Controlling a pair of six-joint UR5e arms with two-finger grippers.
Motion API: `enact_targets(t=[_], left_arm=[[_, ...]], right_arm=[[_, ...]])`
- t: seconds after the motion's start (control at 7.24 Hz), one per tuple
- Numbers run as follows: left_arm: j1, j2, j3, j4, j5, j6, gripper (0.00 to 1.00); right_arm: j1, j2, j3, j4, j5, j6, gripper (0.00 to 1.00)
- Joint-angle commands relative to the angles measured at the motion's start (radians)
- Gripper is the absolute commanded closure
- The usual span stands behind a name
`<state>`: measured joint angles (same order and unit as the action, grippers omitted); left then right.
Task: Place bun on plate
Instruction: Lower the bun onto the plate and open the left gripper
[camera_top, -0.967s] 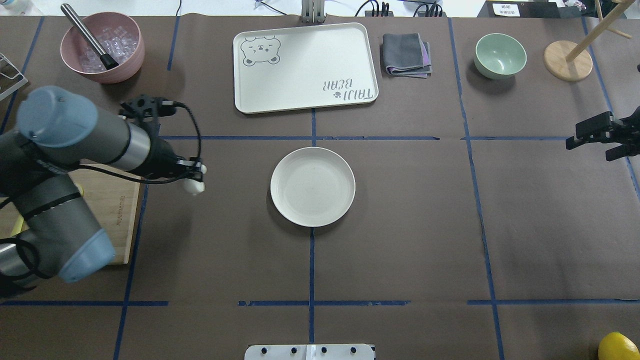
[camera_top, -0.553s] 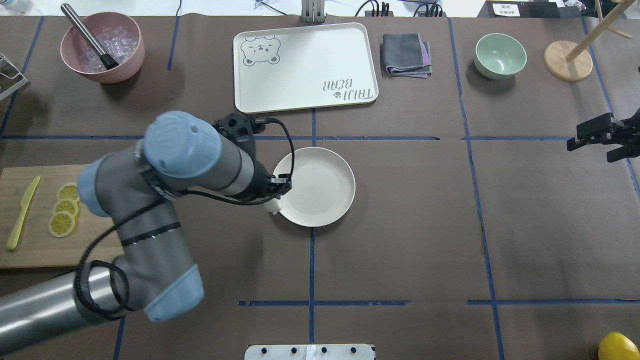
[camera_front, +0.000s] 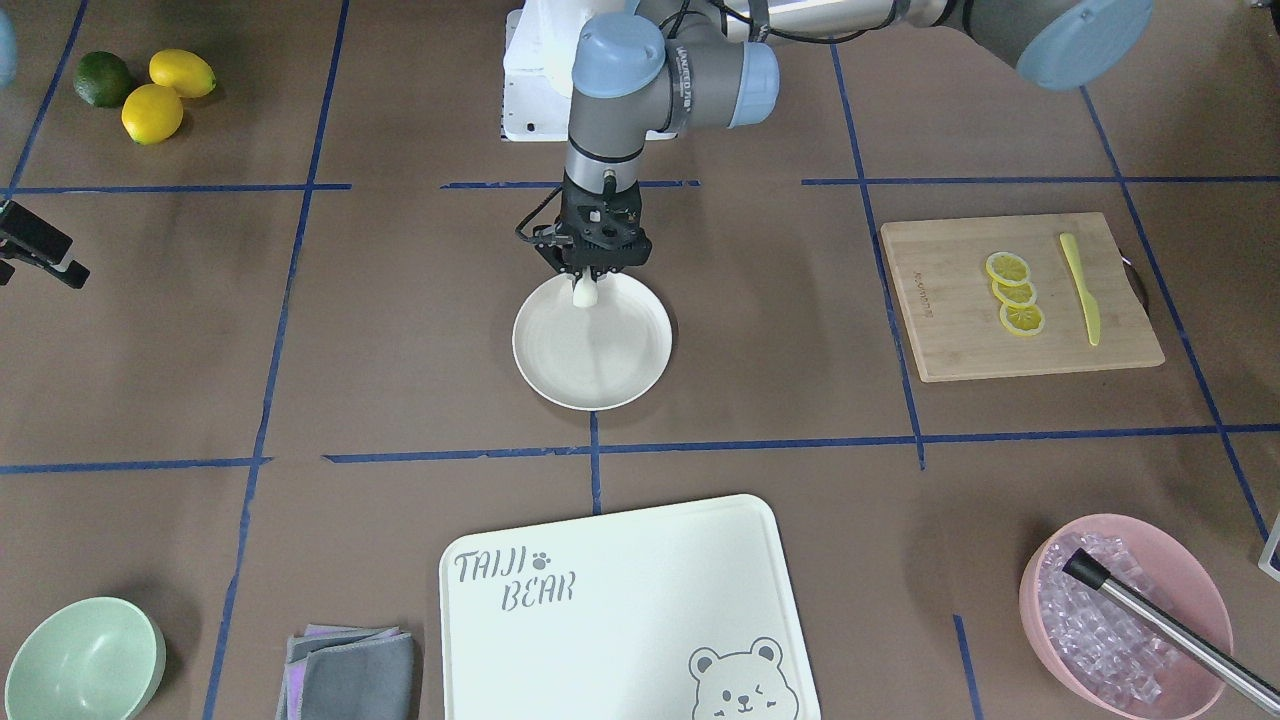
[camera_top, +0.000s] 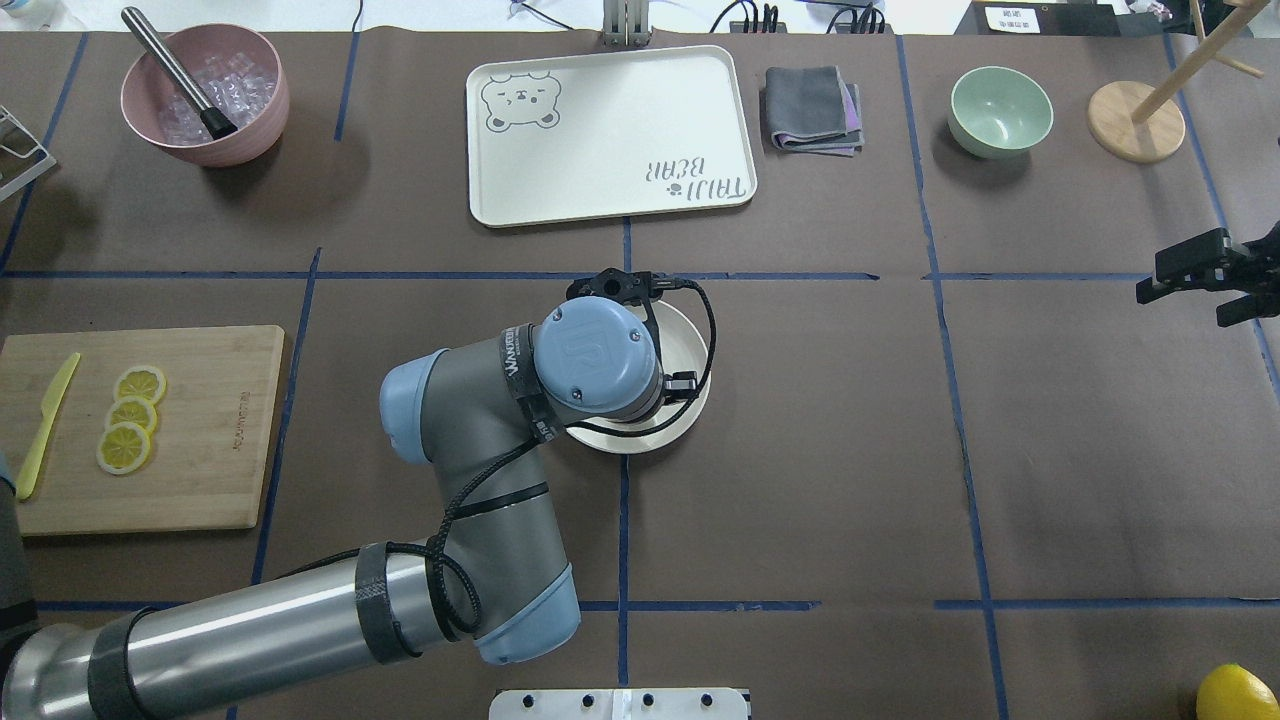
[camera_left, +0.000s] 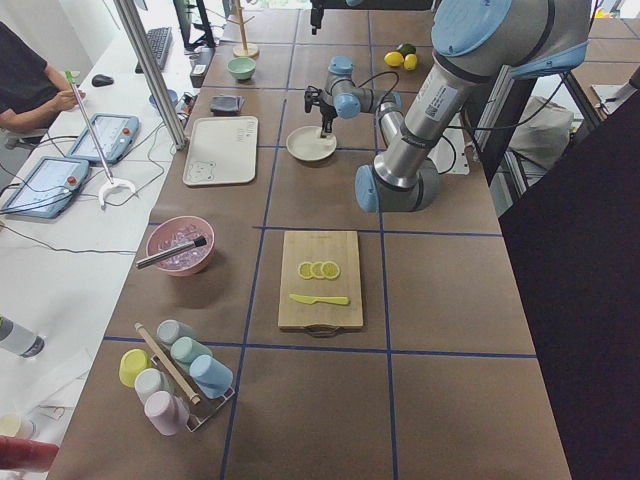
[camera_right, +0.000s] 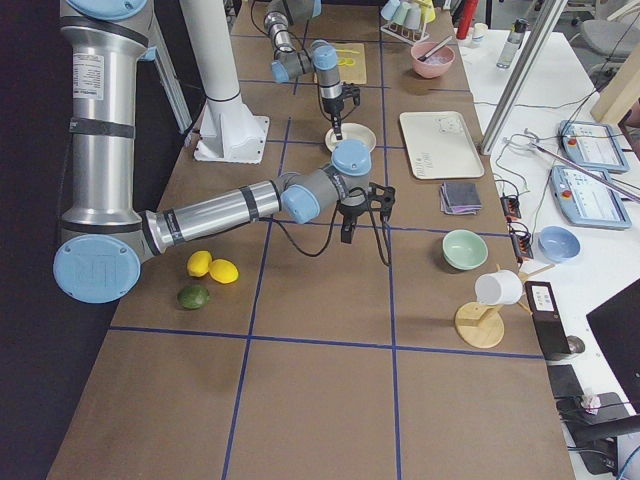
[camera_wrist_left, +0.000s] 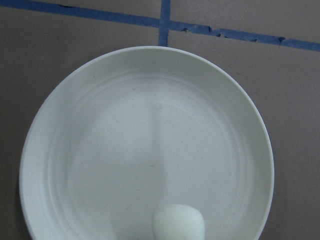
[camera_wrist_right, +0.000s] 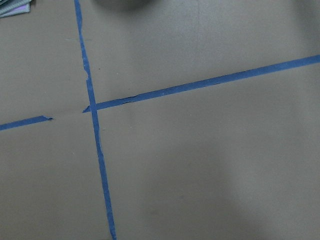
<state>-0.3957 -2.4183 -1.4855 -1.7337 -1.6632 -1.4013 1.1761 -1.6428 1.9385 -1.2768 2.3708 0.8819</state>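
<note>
The bun (camera_front: 585, 292), a small white lump, hangs from my left gripper (camera_front: 588, 280), which is shut on it. It is over the robot-side part of the round cream plate (camera_front: 610, 385). The left wrist view looks straight down on the bun (camera_wrist_left: 178, 223) above the plate (camera_wrist_left: 100, 140). I cannot tell whether the bun touches the plate. In the overhead view the left wrist covers the bun and most of the plate (camera_top: 692, 405). My right gripper (camera_top: 1195, 278) hovers over bare table at the far right edge; it is open.
A bear-print tray (camera_top: 610, 135), a folded grey cloth (camera_top: 812, 108) and a mint bowl (camera_top: 1000, 110) lie beyond the plate. A pink bowl of ice (camera_top: 205, 95) stands at the far left. The cutting board (camera_top: 200, 470) holds lemon slices (camera_top: 130, 420) and a yellow knife (camera_top: 45, 425).
My left arm has swung right with the bun, from beside the cutting board to above the plate. The right gripper has barely moved.
</note>
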Motion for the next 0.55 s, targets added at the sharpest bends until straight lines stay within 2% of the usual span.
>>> enact_targets(t=[0.0, 0.41], left_arm=[[0.001, -0.024, 0.066, -0.003, 0.023, 0.002, 0.76], [0.0, -0.027, 0.074, -0.006, 0.052, 0.002, 0.74]], right_arm=[[-0.001, 0.0, -0.001, 0.0, -0.001, 0.0, 0.0], [-0.001, 0.0, -0.003, 0.0, -0.001, 0.0, 0.0]])
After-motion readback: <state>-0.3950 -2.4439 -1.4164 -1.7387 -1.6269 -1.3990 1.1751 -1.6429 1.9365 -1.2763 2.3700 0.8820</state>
